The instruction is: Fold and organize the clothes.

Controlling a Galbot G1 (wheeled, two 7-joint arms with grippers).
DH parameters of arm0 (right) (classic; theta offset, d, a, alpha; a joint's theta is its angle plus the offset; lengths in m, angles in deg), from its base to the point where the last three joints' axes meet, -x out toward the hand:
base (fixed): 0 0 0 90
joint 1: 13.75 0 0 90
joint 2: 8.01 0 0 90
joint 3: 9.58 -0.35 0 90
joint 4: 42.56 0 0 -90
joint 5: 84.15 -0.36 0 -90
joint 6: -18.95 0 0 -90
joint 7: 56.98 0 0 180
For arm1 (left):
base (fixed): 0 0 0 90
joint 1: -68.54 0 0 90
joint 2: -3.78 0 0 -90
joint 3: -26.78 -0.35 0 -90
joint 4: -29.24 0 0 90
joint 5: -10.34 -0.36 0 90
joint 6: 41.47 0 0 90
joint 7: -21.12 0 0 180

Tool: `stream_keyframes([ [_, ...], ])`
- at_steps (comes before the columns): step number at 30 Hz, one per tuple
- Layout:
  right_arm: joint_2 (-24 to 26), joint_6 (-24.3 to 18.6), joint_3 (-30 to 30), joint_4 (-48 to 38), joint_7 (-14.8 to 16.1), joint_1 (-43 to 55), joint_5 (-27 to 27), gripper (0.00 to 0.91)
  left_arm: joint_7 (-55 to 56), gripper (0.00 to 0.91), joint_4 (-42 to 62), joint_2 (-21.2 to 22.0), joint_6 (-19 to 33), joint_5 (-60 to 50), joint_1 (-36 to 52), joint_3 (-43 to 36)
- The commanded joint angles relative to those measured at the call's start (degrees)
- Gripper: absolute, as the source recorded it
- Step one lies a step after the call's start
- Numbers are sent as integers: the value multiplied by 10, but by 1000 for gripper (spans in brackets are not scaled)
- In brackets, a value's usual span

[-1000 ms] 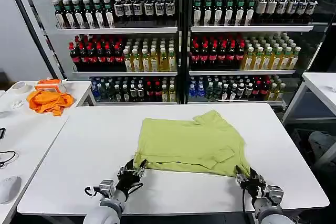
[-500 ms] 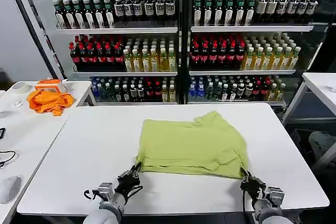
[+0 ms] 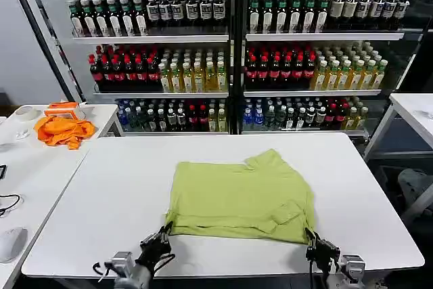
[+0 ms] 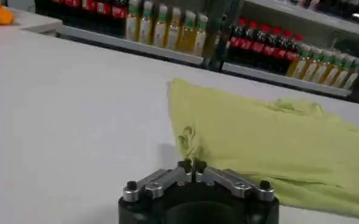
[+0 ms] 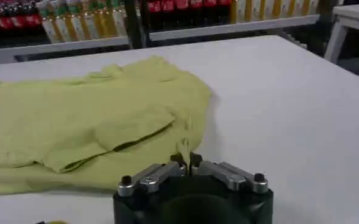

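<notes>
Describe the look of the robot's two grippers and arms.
Left gripper and right gripper: black fingers on black round bodies, silver-grey finger links fastened with black bolts. Behind them, silver-grey wrist blocks. Thin black cables loop beside each wrist. No markings are legible.

The T-shirt (image 3: 240, 197) is laid flat on the table (image 3: 101, 187), near its front edge. Its front left corner is pinched by the left gripper (image 3: 162, 236), its front right corner by the right gripper (image 3: 312, 243). Shelves of bottles (image 3: 203, 59) are placed behind the table. A side table (image 3: 34, 167) is placed at the left.
</notes>
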Motion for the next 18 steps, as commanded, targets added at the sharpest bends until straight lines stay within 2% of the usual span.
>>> stream_keyframes([
  [1, 16, 0, -5, 62, 0, -77, 9, 0, 8, 20, -93, 4, 8, -19, -134, 22],
  [6, 23, 9, -5, 64, -6, -74, 14, 0, 9, 20, -112, 7, 10, -37, -156, 25],
  [7, 23, 14, -4, 63, -6, -72, 15, 191, 8, 20, -110, 6, 9, -42, -156, 27],
  [8, 23, 17, -4, 62, -6, -67, 18, 766, 8, 161, -109, 6, 6, -46, -154, 28],
  [9, 23, 17, -4, 61, -8, -59, 19, 907, 8, 383, -107, 5, 4, -49, -154, 28],
  [10, 23, 17, -6, 61, -10, -52, 19, 907, 9, 907, -106, 4, 2, -55, -152, 29],
  [14, 39, 15, -18, 66, -10, -37, 16, 907, 7, 907, -104, -8, 0, -63, -136, 46],
  [18, 82, 14, -25, 71, 3, 1, 10, 907, 10, 907, -107, -25, -7, -51, -104, 56],
])
